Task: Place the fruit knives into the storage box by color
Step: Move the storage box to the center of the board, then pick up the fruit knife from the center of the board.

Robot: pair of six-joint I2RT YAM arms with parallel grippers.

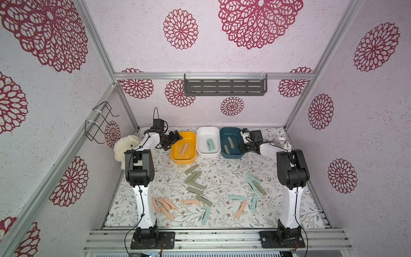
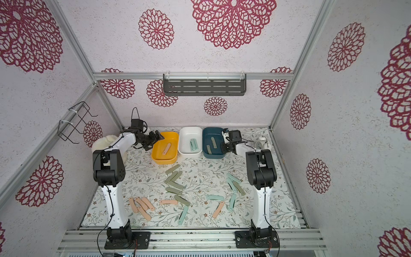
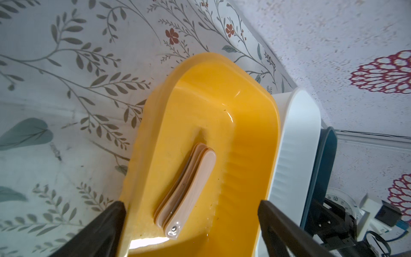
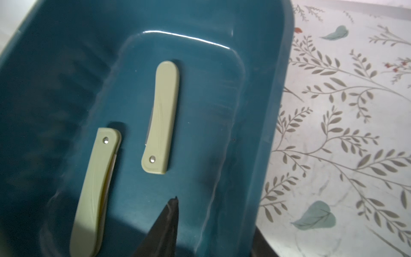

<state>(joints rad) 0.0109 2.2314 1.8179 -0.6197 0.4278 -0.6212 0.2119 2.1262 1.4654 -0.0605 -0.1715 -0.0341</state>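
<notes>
**Sorting scene, arms extended to the far end of the bench (image 1: 222, 171).** You see three storage boxes standing in a row with their sides touching: yellow box (image 1: 183, 161), white box (image 1: 209, 153) and blue box (image 1: 231, 156).

The left gripper (image 1: 173, 141) hovers at the left edge of the yellow box. Its jaws are spread wide apart and hold nothing. In the left wrist view, the peach-pink knife (image 3: 191, 184) lies on the floor of that box, seen between the two dark fingers.

The right gripper (image 1: 243, 148) hangs at the right rim of the blue box. Its fingers are apart with no knife between them. In the right wrist view, you find two sage-green knives (image 4: 166, 115) lying flat on the box floor, near each other but not touching.

The white box holds two mint-teal knives (image 1: 210, 145) lying against each other.

The remaining fruit knives (image 1: 190, 202) lie loose on the bench:
- **Sage-green cluster** (image 1: 193, 181): near the middle, with pieces partly overlapping.
- **Peach-pink cluster** (image 1: 164, 205): just beside the left arm.
- **Mint-teal group** (image 1: 252, 181): toward the right arm.
- **Single pieces:** scattered between these groups.
</notes>
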